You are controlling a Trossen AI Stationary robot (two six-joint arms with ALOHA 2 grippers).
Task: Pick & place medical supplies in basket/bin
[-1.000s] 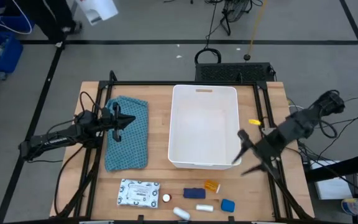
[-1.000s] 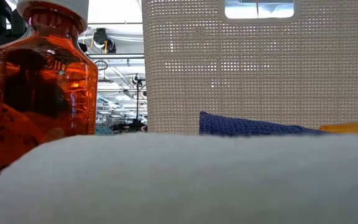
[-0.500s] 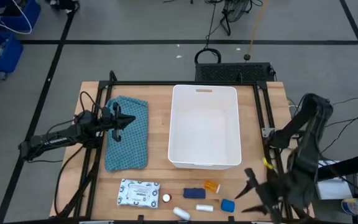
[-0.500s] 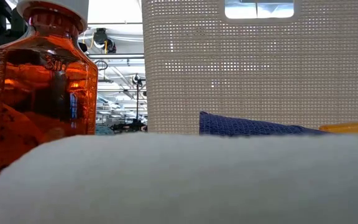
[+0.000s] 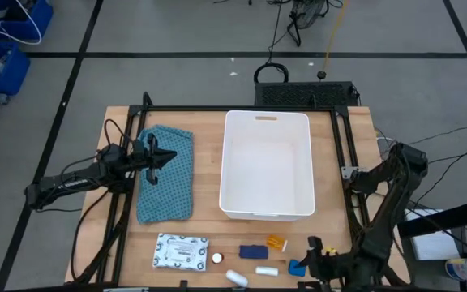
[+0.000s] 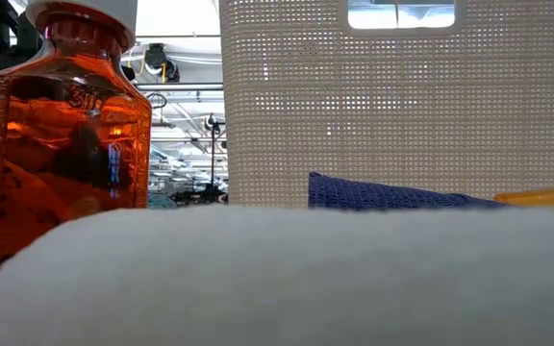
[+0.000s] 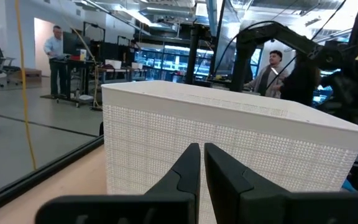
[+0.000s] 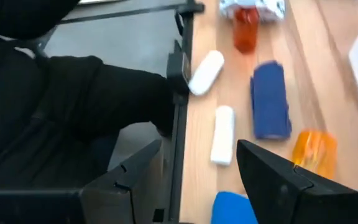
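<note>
Now my right gripper [image 5: 308,258] hangs low at the near edge of the table, about five o'clock from the white bin [image 5: 267,165], and its two fingers are spread apart with nothing between them. Just below them sits a small blue piece [image 8: 232,207]. Farther along my wrist view I see a white tube [image 8: 222,134], a second white tube [image 8: 206,63], a dark blue pad [image 8: 270,99], an orange pill bottle [image 8: 314,150] lying down, and a small red bottle [image 8: 246,27].

From above, the flat white packet [image 5: 182,251] lies at seven o'clock from the bin, well apart from my right gripper. All these supplies are on the wood, outside the bin.

My left gripper [image 5: 162,156] waits over the teal cloth [image 5: 166,173], at nine o'clock from the bin, with its fingers pressed together on nothing.
</note>
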